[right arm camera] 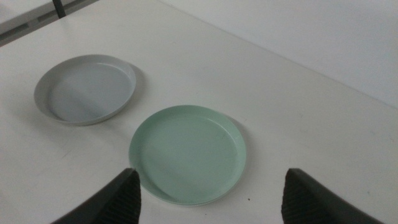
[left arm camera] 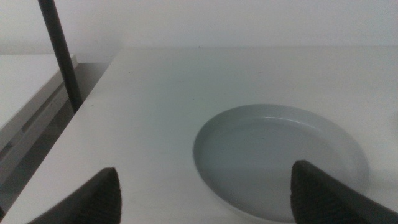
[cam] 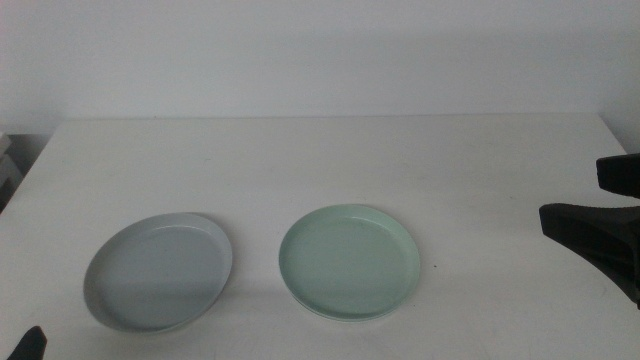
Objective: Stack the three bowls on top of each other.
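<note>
Work surface: plain white matte rectangular table [cam: 330, 160], set against a white wall.

Lying directly on it, two shallow round dishes with low rims:
- light blue-grey plate-like bowl [cam: 158, 272] at near left, resting flat, interior empty.
- pale mint green plate-like bowl [cam: 349, 262] near centre front. A thin pale edge shows beneath its near rim; whether that is a white dish underneath cannot be told.

The two sit side by side, apart, not touching.

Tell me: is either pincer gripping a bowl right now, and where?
Nothing is held. Left pincer and right pincer are both open, apart from the blue-grey bowl and green bowl.
</note>
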Motion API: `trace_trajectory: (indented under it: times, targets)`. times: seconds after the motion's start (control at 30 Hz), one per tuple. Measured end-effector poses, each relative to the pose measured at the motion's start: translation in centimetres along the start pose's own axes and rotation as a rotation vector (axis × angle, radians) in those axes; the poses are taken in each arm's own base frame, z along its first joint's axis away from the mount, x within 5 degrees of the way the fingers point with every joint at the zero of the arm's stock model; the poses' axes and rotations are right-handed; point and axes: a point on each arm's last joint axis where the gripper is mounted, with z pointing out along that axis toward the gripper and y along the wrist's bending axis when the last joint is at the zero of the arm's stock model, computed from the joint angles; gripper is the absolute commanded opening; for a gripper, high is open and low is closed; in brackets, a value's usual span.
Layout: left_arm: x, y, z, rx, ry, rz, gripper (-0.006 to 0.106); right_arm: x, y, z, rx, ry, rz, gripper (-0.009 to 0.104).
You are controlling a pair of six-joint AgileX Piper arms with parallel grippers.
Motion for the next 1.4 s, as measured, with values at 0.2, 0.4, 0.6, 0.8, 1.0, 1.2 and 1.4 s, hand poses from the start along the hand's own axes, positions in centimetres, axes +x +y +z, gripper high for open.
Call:
trace_trajectory:
  times: [0.2,0.4,0.6,0.8,1.0,1.2,1.4]
  targets:
    - [0.0,0.1,0.0,-0.018,-0.001,-0.003,0.105,0.0,0.0,0.0,-0.002,-0.004,0.004,0.057]
    - [-0.1,0.4,0.1,-0.068,0.010,-0.031,0.105,0.0,0.0,0.0,-0.003,-0.003,0.004,0.057]
    - [-4.8,0.4,0.9,-0.077,0.118,-0.069,0.105,0.0,0.0,0.0,-0.003,-0.003,0.004,0.057]
    - [-11.4,0.4,3.3,-0.070,0.280,-0.084,0.105,0.0,0.0,0.0,-0.003,-0.003,0.004,0.057]
    - [-15.9,0.5,6.5,-0.064,0.426,-0.090,0.105,0.0,0.0,0.0,-0.003,-0.003,0.004,0.057]
    - [-16.5,0.7,9.2,-0.065,0.508,-0.095,0.105,0.0,0.0,0.0,-0.003,-0.003,0.004,0.057]
    - [-15.3,0.9,11.9,-0.063,0.565,-0.132,0.105,0.0,0.0,0.0,-0.003,-0.002,0.004,0.057]
